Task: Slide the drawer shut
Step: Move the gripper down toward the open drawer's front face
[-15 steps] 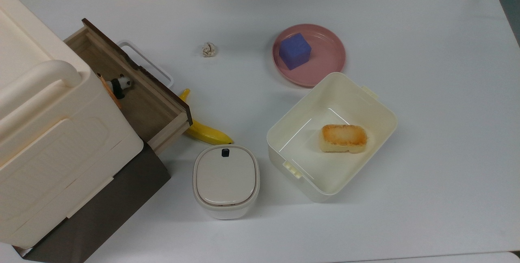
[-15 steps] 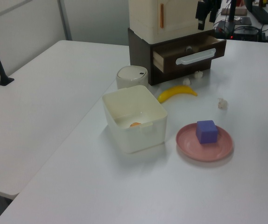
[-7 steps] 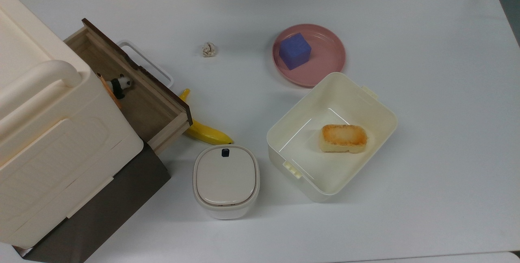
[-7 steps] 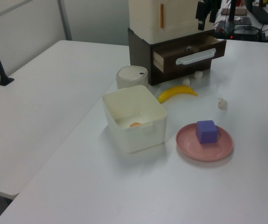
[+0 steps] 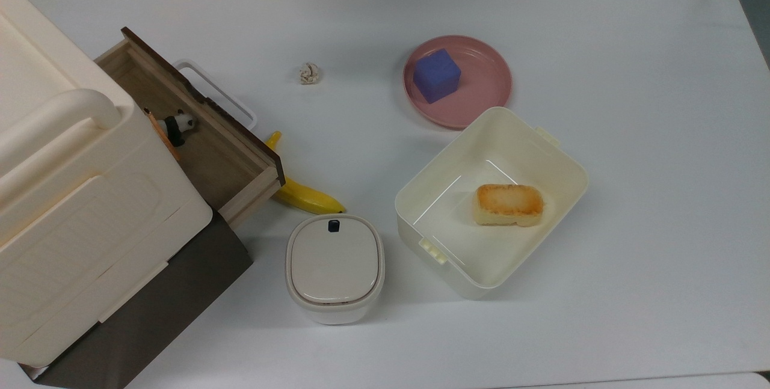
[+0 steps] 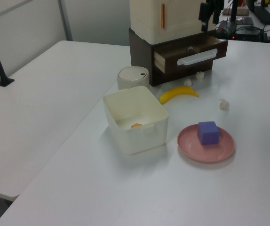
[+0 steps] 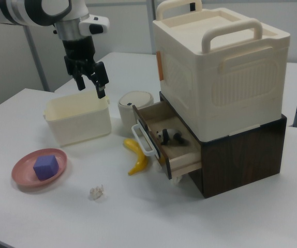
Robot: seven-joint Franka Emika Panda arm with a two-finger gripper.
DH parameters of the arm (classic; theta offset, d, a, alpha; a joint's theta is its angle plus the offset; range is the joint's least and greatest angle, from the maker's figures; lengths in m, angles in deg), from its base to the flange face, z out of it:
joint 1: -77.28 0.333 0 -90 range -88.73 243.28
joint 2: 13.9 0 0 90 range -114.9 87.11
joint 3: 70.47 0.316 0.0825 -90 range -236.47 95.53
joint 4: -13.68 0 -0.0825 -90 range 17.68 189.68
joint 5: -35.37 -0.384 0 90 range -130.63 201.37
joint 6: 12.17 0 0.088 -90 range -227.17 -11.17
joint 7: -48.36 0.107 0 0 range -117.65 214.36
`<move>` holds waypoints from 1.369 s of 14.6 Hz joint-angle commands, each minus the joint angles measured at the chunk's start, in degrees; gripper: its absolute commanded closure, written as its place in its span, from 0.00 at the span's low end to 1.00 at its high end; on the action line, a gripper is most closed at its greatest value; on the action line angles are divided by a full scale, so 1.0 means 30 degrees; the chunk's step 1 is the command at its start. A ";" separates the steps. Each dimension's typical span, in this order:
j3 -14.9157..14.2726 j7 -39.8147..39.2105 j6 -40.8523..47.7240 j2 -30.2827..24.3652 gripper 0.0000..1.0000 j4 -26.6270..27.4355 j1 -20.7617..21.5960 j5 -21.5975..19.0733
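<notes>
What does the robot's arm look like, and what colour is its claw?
In the right view, the arm is made of rounded white sections with dark grey rings at the joints. At its end sits a white block, and below that the gripper: a black, boxy hand with two slim black fingers pointing down.

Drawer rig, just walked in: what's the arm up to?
Nothing is held yet. The gripper hangs open above the table, well away from the drawer. The drawer is pulled out of the dark brown cabinet, with a small panda figure inside. Its white handle is untouched, and a banana lies on the table just below the front panel.
</notes>
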 commanded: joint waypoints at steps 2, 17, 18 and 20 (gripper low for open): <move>0.0055 -0.0150 0.1212 -0.0263 0.00 0.0278 -0.0115 -0.0369; -0.0150 0.1279 -0.3527 -0.0322 1.00 0.5577 -0.0907 0.0099; -0.0150 0.1779 -0.4231 -0.0264 1.00 0.6045 -0.0907 0.0273; -0.0150 0.2658 -0.5723 -0.0205 1.00 0.7127 -0.0878 0.0829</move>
